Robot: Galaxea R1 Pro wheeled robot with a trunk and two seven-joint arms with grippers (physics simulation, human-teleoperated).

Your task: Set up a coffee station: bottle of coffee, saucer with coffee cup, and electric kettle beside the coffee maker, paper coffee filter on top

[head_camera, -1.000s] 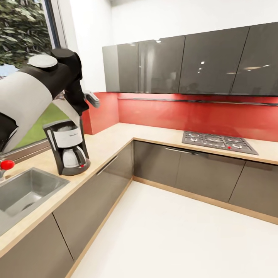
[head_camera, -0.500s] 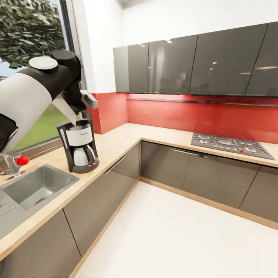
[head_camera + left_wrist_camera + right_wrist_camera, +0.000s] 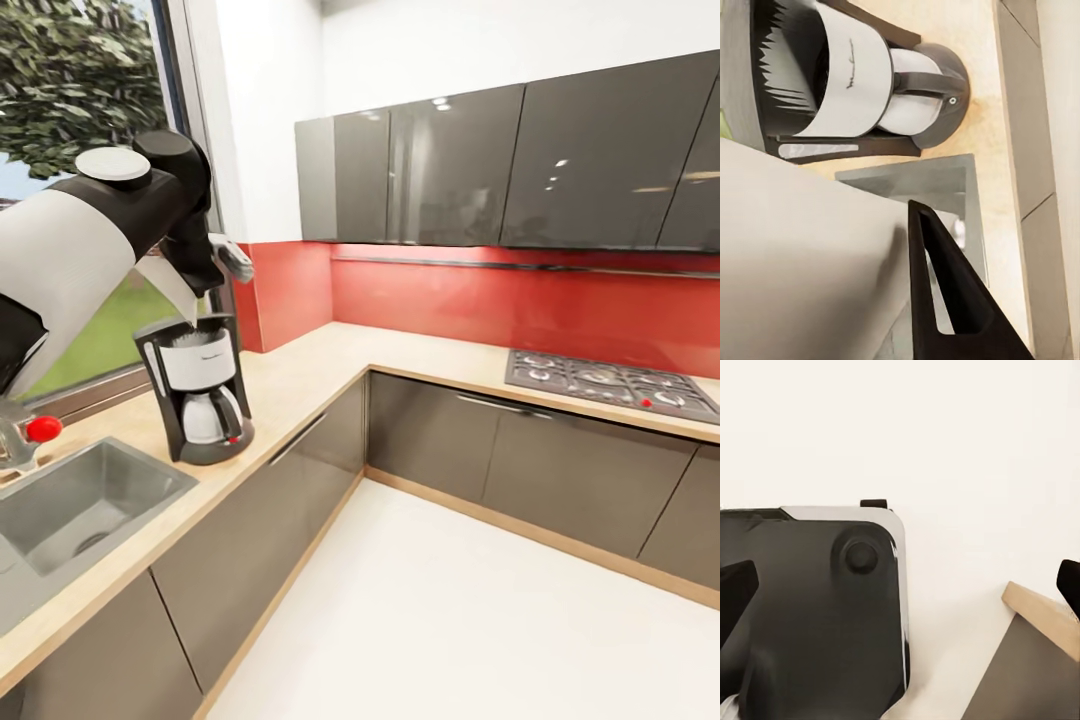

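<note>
Left arm raised nearest; its gripper clamps a paper coffee filter, cone pointing down, just above the coffee maker on the countertop beside the sink; right gripper's fingertips stand apart, empty

A paper coffee filter hangs over the coffee maker (sink beside).

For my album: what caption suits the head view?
Robot's left arm holds a paper filter over the coffee maker beside the sink.
</note>
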